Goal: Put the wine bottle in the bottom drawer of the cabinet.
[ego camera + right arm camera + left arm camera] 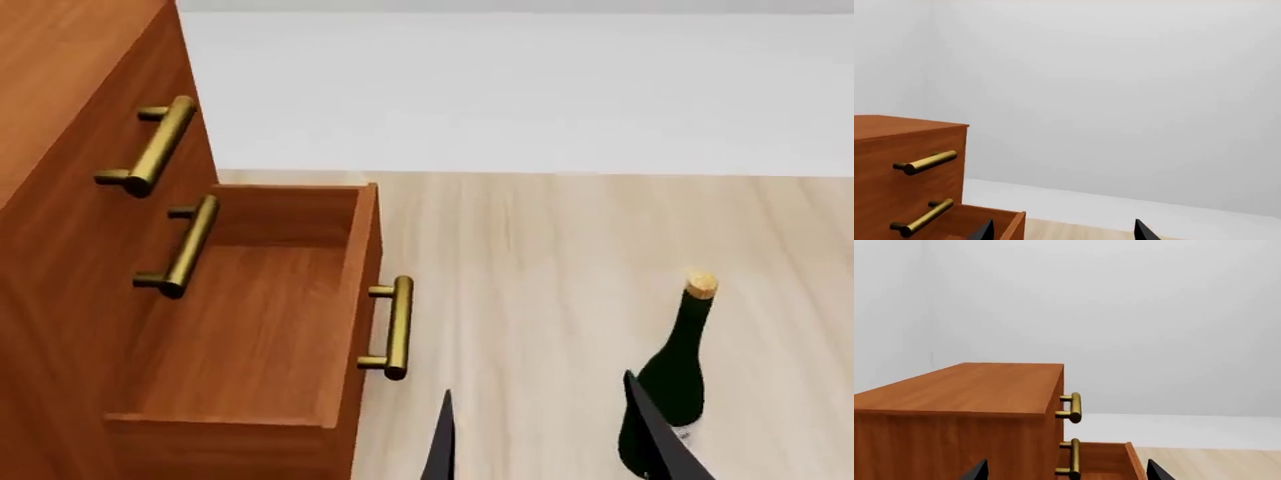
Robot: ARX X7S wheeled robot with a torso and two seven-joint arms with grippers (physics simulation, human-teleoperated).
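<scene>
Showing only as black fingertips (661,430) at 6 o'clock of head view, set apart, nothing between them; which arm's, cannot tell; right gripper (1062,231) tips spread wide in its wrist view, released, gripping nothing; left gripper (1066,471) tips likewise parted at frame edge, released, holding nothing.

Standing upright on light wood floor (561,260) at 5 o'clock of head view: wine bottle (671,375), dark green, tan cork up, white label edge just peeking low down; one black fingertip overlapping its lower body in frame, contact impossible to judge; bottle outside the drawer, well apart from it, toward 3 o'clock of it.

Sitting pulled out at 8 o'clock: bottom drawer (227,330), open, brass handle (390,328) on its front facing the bottle.

Rising behind at 10 o'clock: cabinet (67,150), reddish-brown, two upper brass handles stacked; upper fronts closed.

Farther back: white floor band and pale wall (1121,90).
</scene>
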